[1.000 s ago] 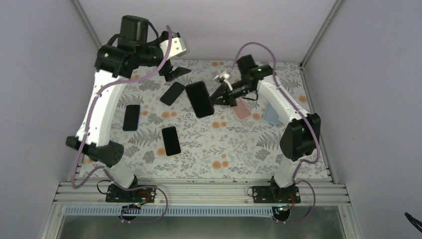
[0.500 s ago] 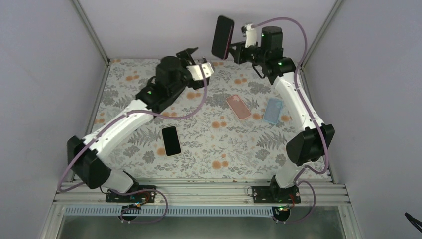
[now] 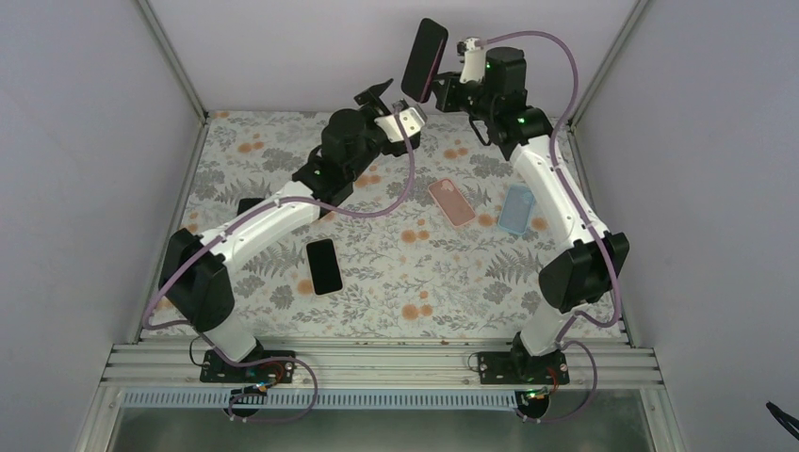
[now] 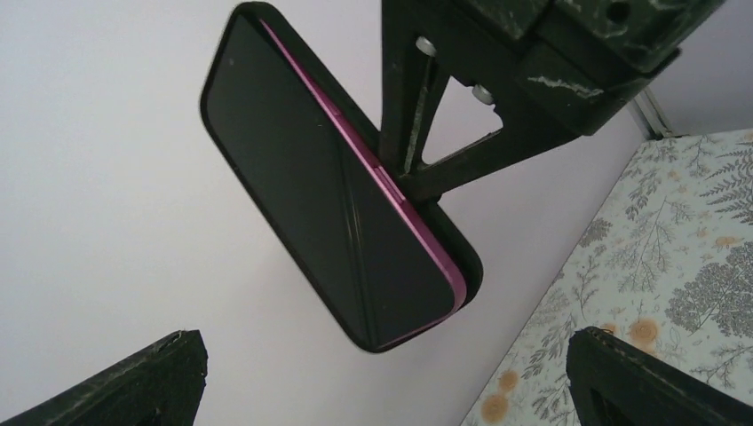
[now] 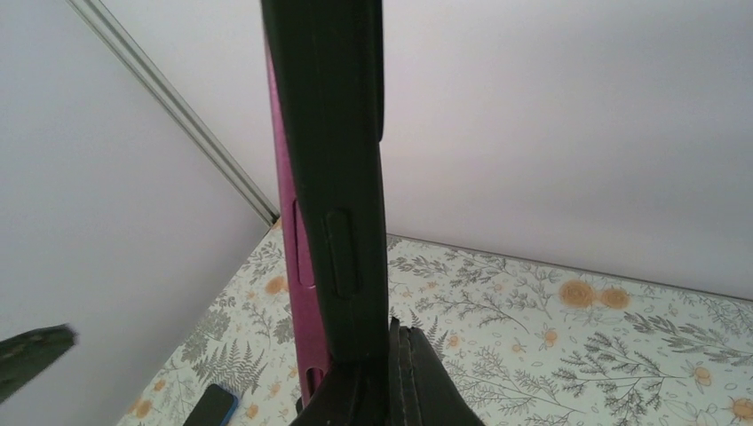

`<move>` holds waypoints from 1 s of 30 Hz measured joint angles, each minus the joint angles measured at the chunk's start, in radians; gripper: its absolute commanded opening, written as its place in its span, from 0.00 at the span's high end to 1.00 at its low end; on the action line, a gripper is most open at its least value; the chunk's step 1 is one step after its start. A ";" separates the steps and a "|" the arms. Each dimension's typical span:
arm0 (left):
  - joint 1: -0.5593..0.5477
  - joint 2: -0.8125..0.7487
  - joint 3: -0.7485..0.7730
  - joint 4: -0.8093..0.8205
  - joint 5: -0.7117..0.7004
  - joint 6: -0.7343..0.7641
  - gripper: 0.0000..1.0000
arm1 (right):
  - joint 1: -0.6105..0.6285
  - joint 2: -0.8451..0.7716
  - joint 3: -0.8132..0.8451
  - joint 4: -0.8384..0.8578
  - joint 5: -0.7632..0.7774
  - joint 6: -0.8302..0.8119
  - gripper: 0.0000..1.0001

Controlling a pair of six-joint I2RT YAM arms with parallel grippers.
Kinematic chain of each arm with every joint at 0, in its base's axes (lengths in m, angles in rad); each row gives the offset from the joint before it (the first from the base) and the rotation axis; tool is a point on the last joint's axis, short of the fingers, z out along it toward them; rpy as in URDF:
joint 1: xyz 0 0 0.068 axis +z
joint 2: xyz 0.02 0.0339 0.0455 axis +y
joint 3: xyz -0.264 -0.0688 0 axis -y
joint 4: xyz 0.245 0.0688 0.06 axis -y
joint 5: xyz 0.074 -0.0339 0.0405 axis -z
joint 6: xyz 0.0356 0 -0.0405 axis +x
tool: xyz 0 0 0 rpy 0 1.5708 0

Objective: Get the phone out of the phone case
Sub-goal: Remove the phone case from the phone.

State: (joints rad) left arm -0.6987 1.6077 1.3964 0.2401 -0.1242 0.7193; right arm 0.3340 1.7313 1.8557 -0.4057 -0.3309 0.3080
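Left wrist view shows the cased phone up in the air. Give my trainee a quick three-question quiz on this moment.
1. True or false: the right gripper holds the black phone case, with a magenta-edged phone inside, clear of the table.
2. Pick one. The left gripper is: A) open and empty; B) shut on the black phone case; C) shut on a phone lying on the table.
3. Short answer: in the top view, which lies farther right, the pink case or the light blue case?

Key: 1 true; 2 A; 3 light blue case.
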 measured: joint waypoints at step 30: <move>-0.005 0.109 0.022 0.171 -0.164 -0.016 0.04 | 0.033 0.000 -0.032 0.009 0.014 0.008 0.97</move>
State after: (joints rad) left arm -0.7036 1.7168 1.4181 0.4114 -0.2878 0.7033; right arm 0.3672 1.7313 1.8233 -0.3969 -0.3164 0.3157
